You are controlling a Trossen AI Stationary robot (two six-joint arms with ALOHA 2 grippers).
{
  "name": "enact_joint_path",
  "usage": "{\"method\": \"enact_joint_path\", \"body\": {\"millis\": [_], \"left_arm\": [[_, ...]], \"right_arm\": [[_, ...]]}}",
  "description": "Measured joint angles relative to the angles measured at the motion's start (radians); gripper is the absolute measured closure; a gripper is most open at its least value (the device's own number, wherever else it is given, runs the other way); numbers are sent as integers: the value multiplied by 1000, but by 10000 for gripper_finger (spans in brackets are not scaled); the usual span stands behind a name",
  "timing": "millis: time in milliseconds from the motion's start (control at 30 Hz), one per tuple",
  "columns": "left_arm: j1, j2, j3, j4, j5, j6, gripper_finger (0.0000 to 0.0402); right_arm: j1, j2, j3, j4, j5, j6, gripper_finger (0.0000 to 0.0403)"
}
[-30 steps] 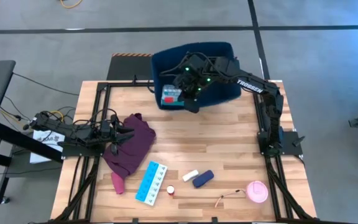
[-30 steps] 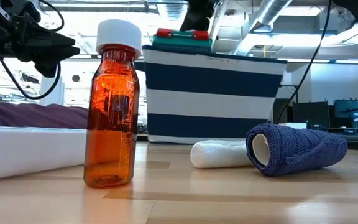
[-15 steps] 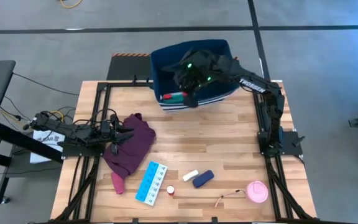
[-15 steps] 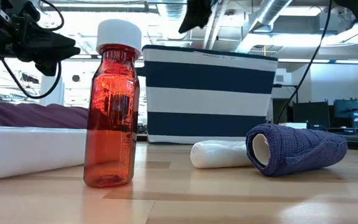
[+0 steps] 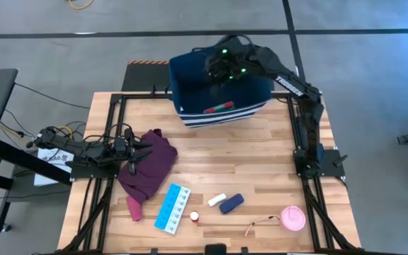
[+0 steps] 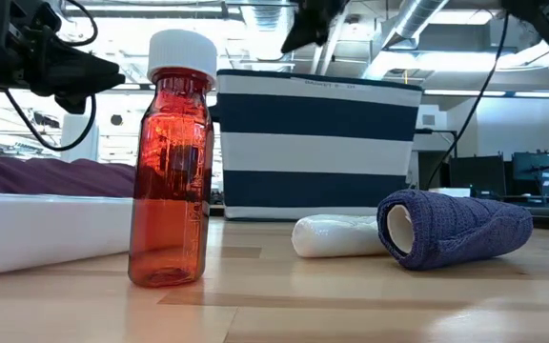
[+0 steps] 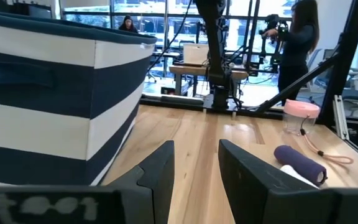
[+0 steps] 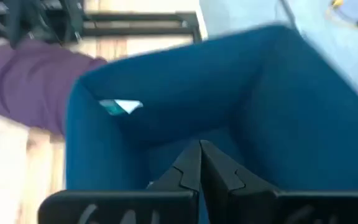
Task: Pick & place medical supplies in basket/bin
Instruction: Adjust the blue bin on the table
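With the teal-white-red box (image 5: 217,108) lying inside the dark-blue bin (image 5: 183,78) at the upper middle of the high view, one placement looks finished, and the right gripper (image 5: 222,67) hangs over the bin with its fingers together and empty. The left gripper (image 5: 134,151), fingers apart, waits over the maroon cloth (image 5: 158,159) at left. Next the right arm must reach the lower-middle table for the dark-blue roll (image 5: 231,203), white piece (image 5: 217,200), pill organizer (image 5: 172,207), or pink disc (image 5: 293,218).
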Motion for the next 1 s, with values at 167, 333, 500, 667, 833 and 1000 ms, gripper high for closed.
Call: {"method": "enact_joint_path", "body": {"millis": [167,333,500,667,833,1000], "left_arm": [[0,0,0,0,-1,0,287],[0,0,0,0,-1,-10,287],[0,0,0,-1,-1,-17,287],[0,0,0,-1,2,-42,287],[0,0,0,-1,8,-45,287],[0,0,0,-2,8,-45,287]], "right_arm": [[-7,90,-1,-2,98,-61,402],[-34,155,-1,-10,115,-51,402],[-54,216,-1,-120,131,-26,403],[-47,271,-1,-173,154,-3,403],[-28,276,-1,-225,73,52,403],[-16,266,-1,-243,-120,123,403]]}}
